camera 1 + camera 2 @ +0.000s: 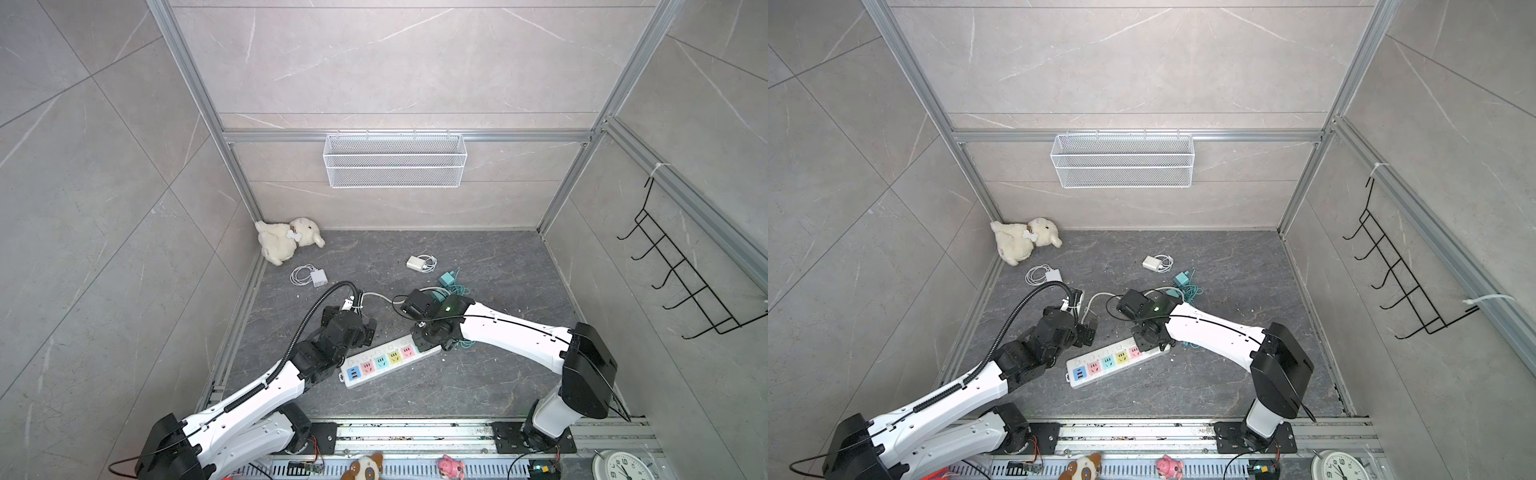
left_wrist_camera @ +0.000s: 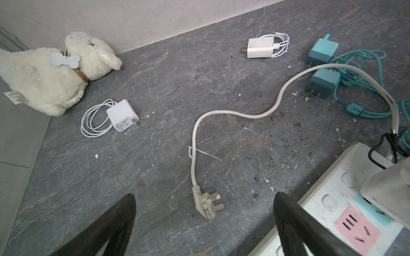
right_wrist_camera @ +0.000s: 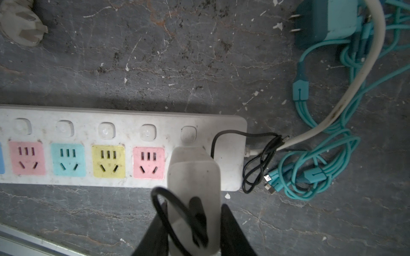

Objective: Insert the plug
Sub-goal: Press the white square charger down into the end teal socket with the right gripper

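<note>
A white rectangular plastic charger plug (image 3: 193,172) is clamped between the nearly closed jaws of the right gripper (image 3: 193,212) and set upright on the long white power strip (image 3: 124,115), at its corded end beside a pink socket. The left gripper (image 2: 205,197) is held wide open and empty near the strip's other end.

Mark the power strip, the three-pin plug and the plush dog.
power strip (image 3: 230,159): right wrist view, on its bare white end.
three-pin plug (image 2: 204,206): left wrist view, on its body.
plush dog (image 2: 44,84): left wrist view, on its body.
</note>
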